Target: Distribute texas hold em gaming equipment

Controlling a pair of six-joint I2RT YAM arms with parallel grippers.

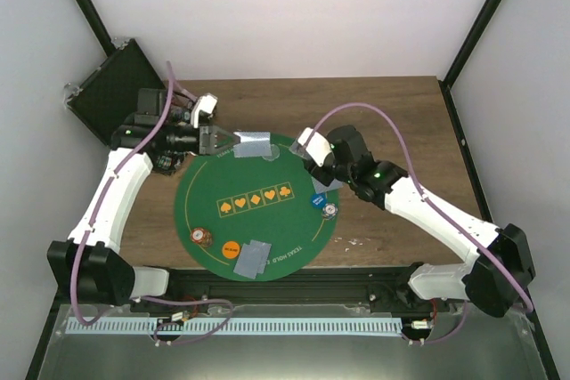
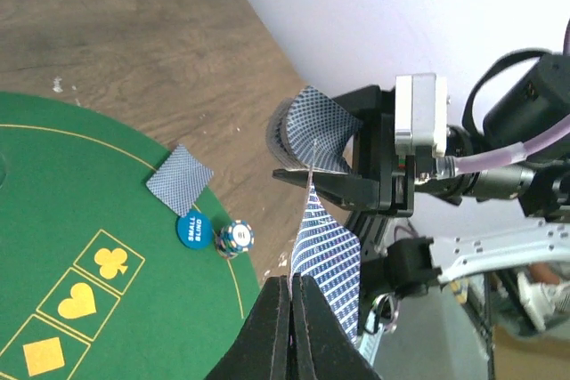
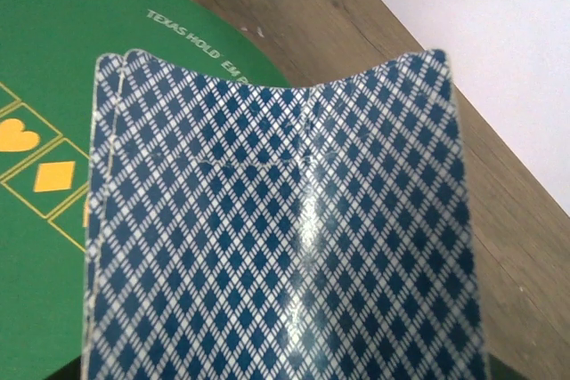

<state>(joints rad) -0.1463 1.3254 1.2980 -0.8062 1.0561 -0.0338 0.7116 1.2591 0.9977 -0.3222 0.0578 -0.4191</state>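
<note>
In the left wrist view my left gripper (image 2: pixel 291 280) is shut on the edge of one blue-backed card (image 2: pixel 326 255), held on edge above the table. Its far tip stops short of my right gripper (image 2: pixel 343 186), which is shut on a bent deck of cards (image 2: pixel 312 135). The deck (image 3: pixel 285 238) fills the right wrist view and hides the fingers. From above, the left gripper (image 1: pixel 227 141) and its card (image 1: pixel 254 143) are at the far rim of the green mat (image 1: pixel 267 224), with the right gripper (image 1: pixel 309 156) close by.
On the mat lie a face-down card (image 2: pixel 178 180), a blue small-blind disc (image 2: pixel 193 229) and a chip stack (image 2: pixel 237 238). Nearer me lie two cards (image 1: pixel 252 257), an orange disc (image 1: pixel 230 249) and a brownish chip stack (image 1: pixel 202 237). A black case (image 1: pixel 111 91) stands back left.
</note>
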